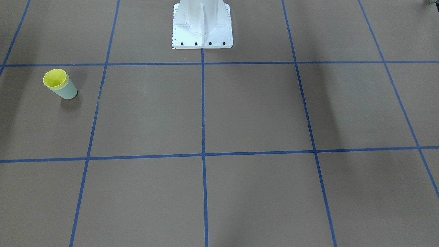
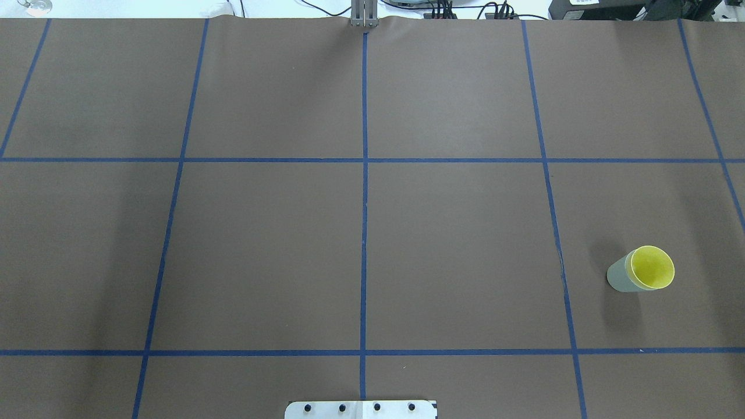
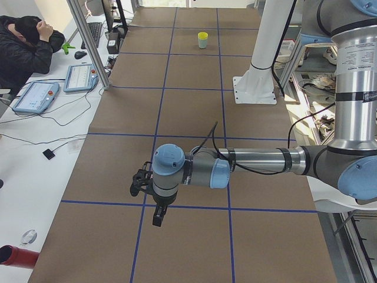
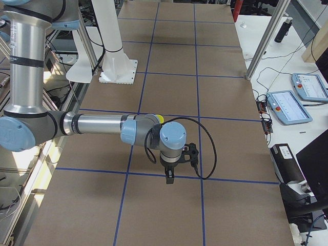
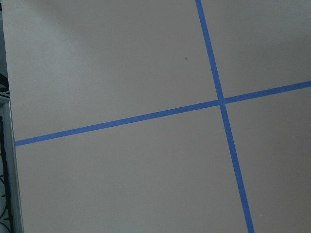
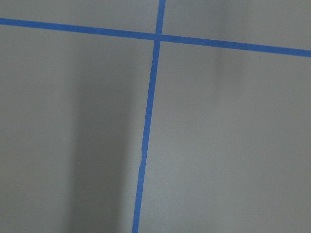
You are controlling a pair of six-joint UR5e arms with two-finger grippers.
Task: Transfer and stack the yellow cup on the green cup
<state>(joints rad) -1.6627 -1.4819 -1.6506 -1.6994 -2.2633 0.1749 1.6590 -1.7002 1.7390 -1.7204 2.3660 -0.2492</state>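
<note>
Sitting nested inside the green cup (image 2: 617,280), the yellow cup (image 2: 652,267) stands upright on the robot's right side of the brown table (image 2: 454,244) (only its rim pokes out above the green one). Neither gripper touches the cups. The left gripper (image 3: 158,216) and right gripper (image 4: 170,175) only show in the side views, so I can't tell if their fingers are spread or pressed together.
</note>
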